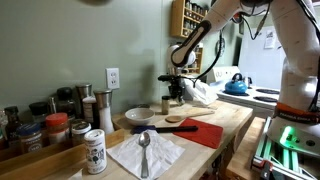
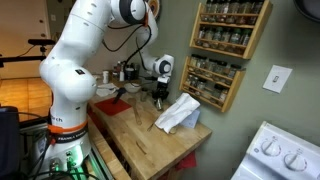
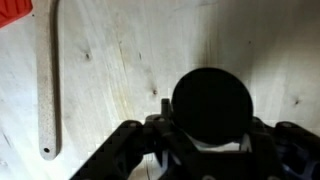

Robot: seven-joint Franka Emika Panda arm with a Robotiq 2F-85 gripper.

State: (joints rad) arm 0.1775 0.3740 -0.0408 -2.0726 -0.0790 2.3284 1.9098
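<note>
My gripper points down over the wooden counter and is shut on a small jar with a round black lid, which fills the gap between the fingers. In both exterior views the gripper holds the jar at or just above the counter top. I cannot tell whether the jar touches the counter. A wooden spoon lies close by, and its handle shows at the left of the wrist view.
A crumpled white towel lies beside the gripper. A red cloth, a white bowl, a metal spoon on a napkin and spice jars are on the counter. A spice rack hangs on the wall. A blue kettle stands on the stove.
</note>
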